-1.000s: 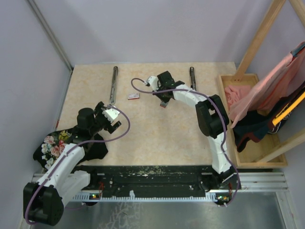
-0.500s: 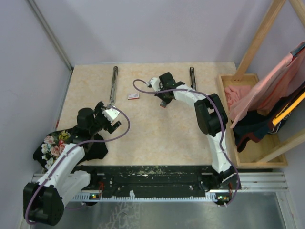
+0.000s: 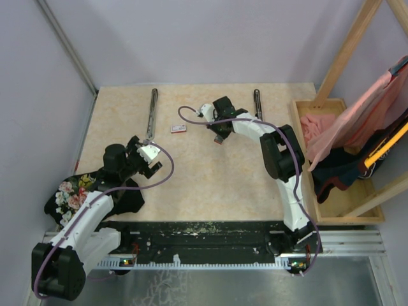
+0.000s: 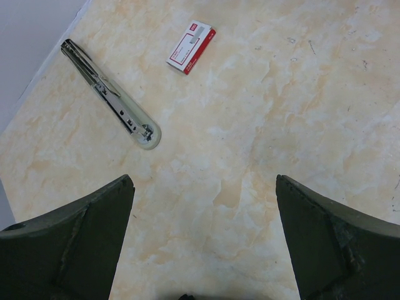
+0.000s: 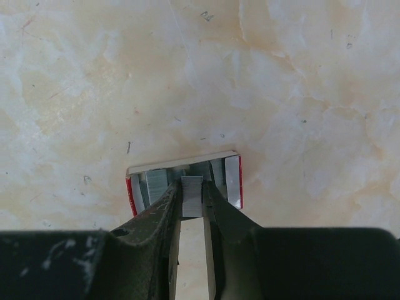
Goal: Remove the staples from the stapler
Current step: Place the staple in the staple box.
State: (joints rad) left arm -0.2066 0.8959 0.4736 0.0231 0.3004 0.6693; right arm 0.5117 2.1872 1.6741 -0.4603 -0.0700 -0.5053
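On your pale marbled counter (image 3: 210, 185), the opened stapler (image 4: 112, 95) lies flat ahead of your left fingers (image 4: 81, 225), which are spread wide. Your right fingers (image 5: 159, 225) are clenched on a short grey strip of staples (image 5: 192, 195) inside a small red-sided tray (image 5: 232, 181). The strip's long axis runs along the fingers, pointing away.

Your left gripper (image 4: 204, 187) hangs wide open over bare table (image 3: 210, 185). Ahead of it lie 2 obstacles, a stapler arm (image 4: 112, 100) and a red-and-white box (image 4: 191, 47), apart from each other. Your right gripper (image 5: 191, 190) reaches into a small red-sided tray (image 5: 181, 164), staples (image 5: 192, 200) filling the gap between its fingers. A wooden crate (image 3: 347, 218) walls the table's right edge.
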